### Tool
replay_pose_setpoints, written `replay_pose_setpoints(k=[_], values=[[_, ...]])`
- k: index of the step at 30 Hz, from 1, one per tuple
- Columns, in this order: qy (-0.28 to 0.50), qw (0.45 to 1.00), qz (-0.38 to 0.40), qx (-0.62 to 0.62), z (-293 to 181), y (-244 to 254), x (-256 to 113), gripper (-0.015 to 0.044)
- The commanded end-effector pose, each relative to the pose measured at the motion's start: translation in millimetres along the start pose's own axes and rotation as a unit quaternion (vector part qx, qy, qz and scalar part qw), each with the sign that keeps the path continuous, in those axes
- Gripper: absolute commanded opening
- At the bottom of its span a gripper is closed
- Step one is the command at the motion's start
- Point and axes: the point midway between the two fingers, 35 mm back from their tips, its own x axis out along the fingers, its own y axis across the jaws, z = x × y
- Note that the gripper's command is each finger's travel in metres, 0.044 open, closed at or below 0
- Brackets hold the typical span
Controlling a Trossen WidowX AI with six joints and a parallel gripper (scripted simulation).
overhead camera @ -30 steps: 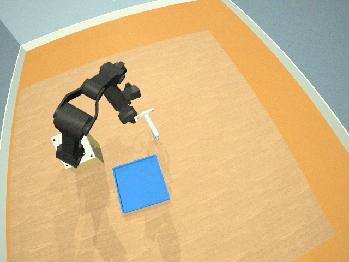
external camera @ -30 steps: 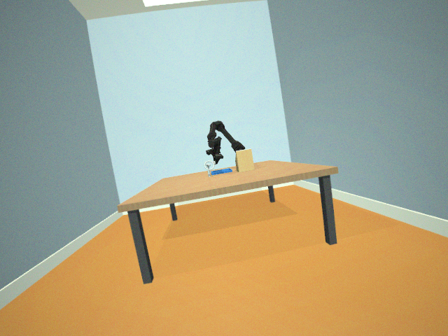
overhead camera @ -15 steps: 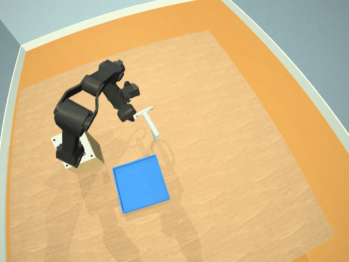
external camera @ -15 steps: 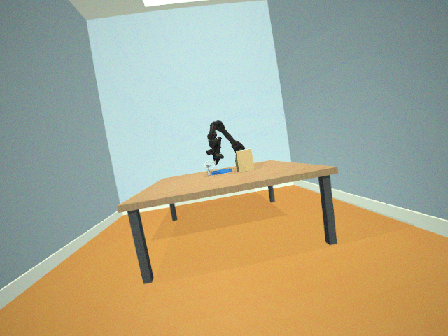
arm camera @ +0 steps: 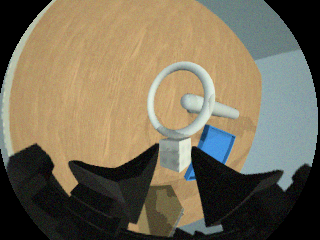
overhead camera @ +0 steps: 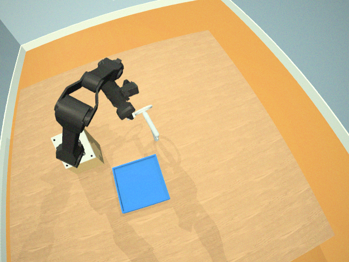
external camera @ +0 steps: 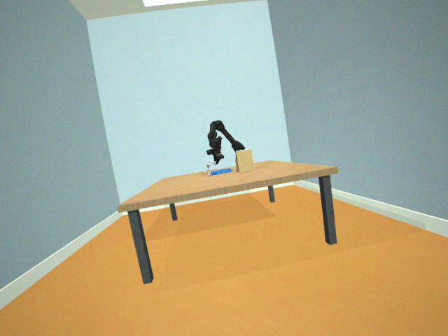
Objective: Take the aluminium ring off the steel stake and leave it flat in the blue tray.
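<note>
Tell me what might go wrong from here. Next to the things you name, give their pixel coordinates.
The cross-bar (overhead camera: 150, 124) (arm camera: 220, 108) may snag the ring (overhead camera: 151, 106) (external camera: 205, 165) (arm camera: 151, 102): its end shows through the opening, and I can't tell whether it is clear.

The gripper (overhead camera: 130, 117) (external camera: 217, 162) (arm camera: 175, 149) holds only the tab (arm camera: 175, 154), so a knock could twist the ring.

The ring is tipped up, not level; released that way, it might land leaning on the wall of the tray (overhead camera: 140, 183) (external camera: 221, 171) (arm camera: 218, 142).
</note>
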Motion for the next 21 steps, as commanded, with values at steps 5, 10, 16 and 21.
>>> replay_pose_setpoints(k=[5,10,16,21], values=[[-0.001,1.000,0.000,0.002,1,6,-3,0.0000],[-0.001,1.000,0.001,0.002,1,7,-5,0.0000],[-0.001,1.000,0.001,0.002,4,4,-14,0.0000],[-0.001,1.000,0.002,0.002,5,2,-21,0.0000]])
